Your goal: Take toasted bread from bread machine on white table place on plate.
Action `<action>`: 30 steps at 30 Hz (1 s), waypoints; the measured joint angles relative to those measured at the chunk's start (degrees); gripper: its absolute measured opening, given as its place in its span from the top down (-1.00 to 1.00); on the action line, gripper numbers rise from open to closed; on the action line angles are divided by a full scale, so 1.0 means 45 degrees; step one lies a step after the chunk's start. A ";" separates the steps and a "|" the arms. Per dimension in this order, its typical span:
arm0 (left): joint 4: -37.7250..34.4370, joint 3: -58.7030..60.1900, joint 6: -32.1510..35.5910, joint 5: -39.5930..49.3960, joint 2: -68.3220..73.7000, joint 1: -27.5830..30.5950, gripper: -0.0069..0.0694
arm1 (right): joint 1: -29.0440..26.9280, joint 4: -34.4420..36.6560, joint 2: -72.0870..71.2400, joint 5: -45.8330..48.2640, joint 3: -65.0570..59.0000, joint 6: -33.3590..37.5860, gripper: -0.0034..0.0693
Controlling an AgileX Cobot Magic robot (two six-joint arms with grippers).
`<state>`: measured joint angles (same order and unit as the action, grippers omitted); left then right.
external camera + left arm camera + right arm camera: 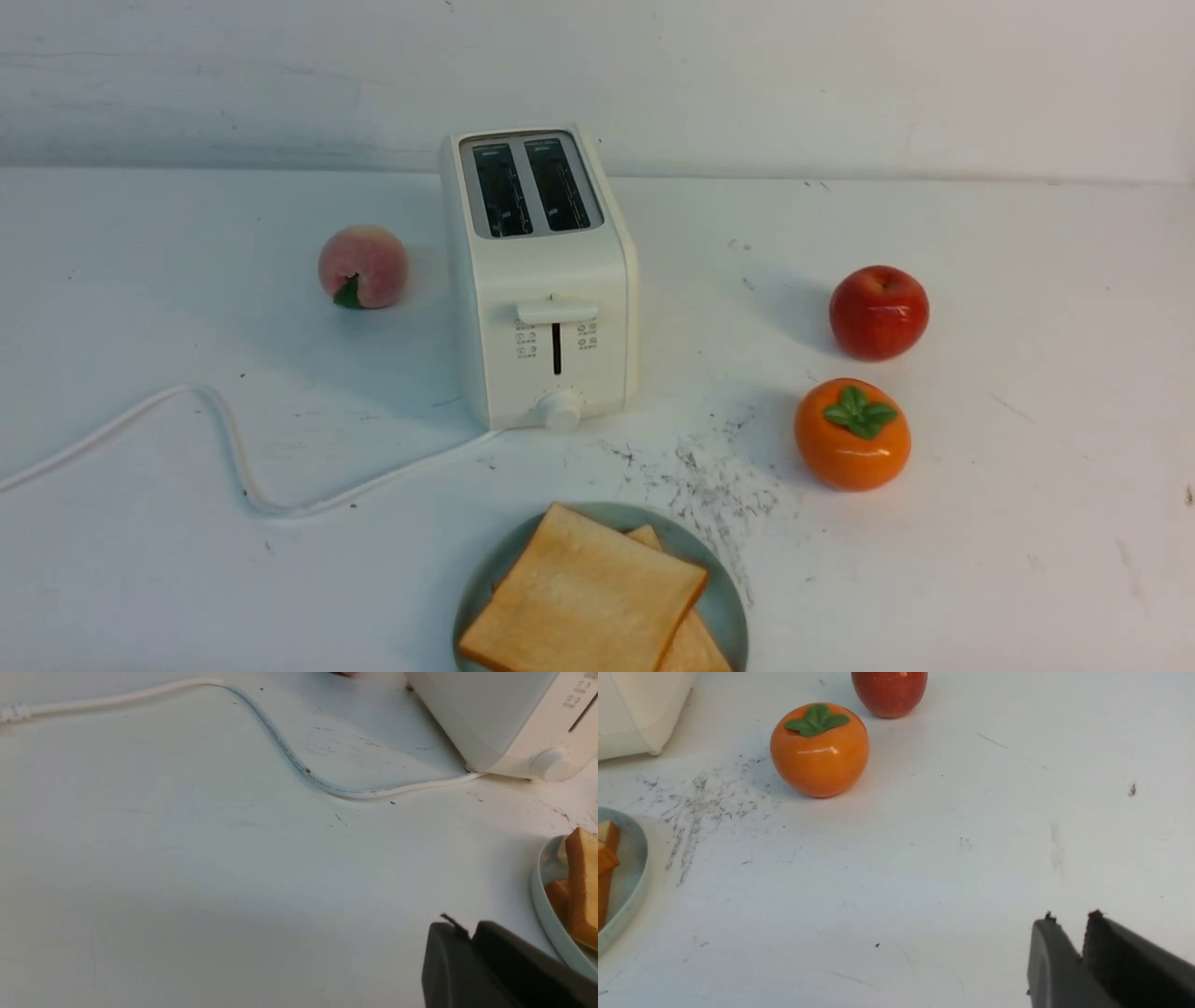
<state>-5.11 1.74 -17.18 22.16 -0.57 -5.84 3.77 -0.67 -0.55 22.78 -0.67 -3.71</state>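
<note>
The cream-white bread machine (541, 280) stands on the white table (1027, 467) with both dark slots empty. Two slices of toasted bread (583, 597) lie overlapped on the pale teal plate (724, 607) at the front edge. The plate rim (544, 905) and toast (581, 882) show in the left wrist view, and the plate (630, 882) in the right wrist view. My left gripper (469, 927) is shut and empty, low over bare table beside the plate. My right gripper (1071, 921) is part open and empty over bare table. Neither gripper shows in the front view.
A peach (362, 266) lies left of the toaster. A red apple (878, 312) and an orange persimmon (851, 434) stand to its right. The white cord (233, 448) snakes over the left of the table. Dark specks (709, 485) mark the table by the plate.
</note>
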 joint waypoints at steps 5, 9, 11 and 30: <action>0.0000 0.0000 0.0000 0.0000 0.0000 0.0000 0.63 | 0.0000 0.0000 0.0000 0.0000 0.0000 0.0000 0.58; 0.0000 0.0000 0.0000 0.0000 0.0000 0.0000 0.63 | 0.0000 0.0000 0.0000 0.0000 0.0000 0.0000 0.58; 0.0000 0.0000 0.0000 0.0000 0.0000 0.0000 0.62 | 0.0000 0.0000 0.0000 0.0000 0.0000 0.0000 0.57; 0.0000 0.0000 0.0010 0.0000 0.0000 0.0000 0.55 | 0.0000 0.0000 0.0000 0.0000 0.0000 0.0000 0.52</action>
<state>-5.11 1.74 -17.13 22.16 -0.57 -5.84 3.77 -0.67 -0.55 22.78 -0.67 -3.71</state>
